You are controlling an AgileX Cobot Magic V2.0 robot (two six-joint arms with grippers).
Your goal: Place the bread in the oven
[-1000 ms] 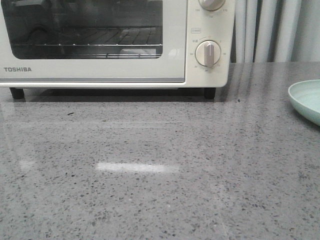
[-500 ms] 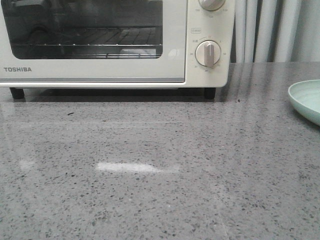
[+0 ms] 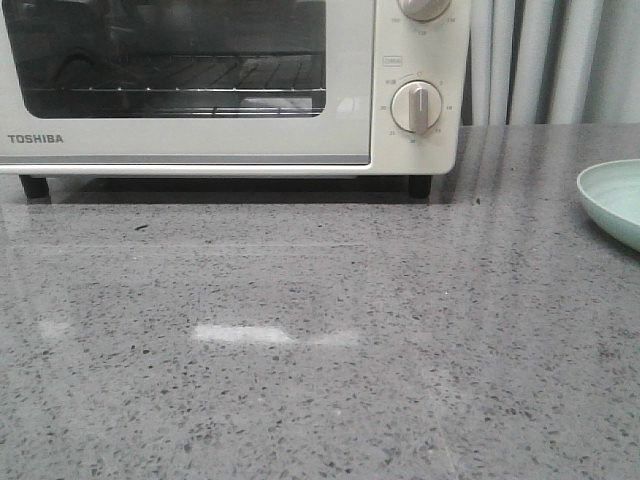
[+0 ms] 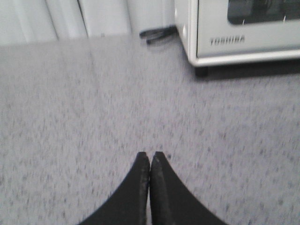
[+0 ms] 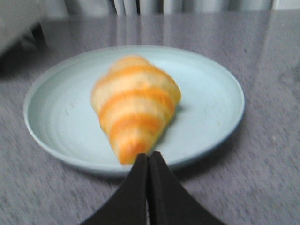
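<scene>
The cream-white Toshiba oven (image 3: 200, 140) stands at the back left of the table, door shut, wire rack showing behind the glass. Its corner also shows in the left wrist view (image 4: 234, 40). The bread (image 5: 136, 105), golden-brown with cream stripes, lies on a pale green plate (image 5: 206, 93) in the right wrist view. My right gripper (image 5: 149, 154) is shut and empty, its tips just short of the bread's near tapered end. My left gripper (image 4: 150, 154) is shut and empty over bare table, short of the oven. Neither gripper shows in the front view.
The plate's rim (image 3: 610, 200) shows at the right edge of the front view. The grey speckled table (image 3: 320, 330) spreads in front of the oven. A dark cable (image 4: 157, 33) lies beside the oven. Pale curtains (image 3: 540, 60) hang behind.
The bright reflection on the table in the front view has shifted slightly. The oven and plate have not moved.
</scene>
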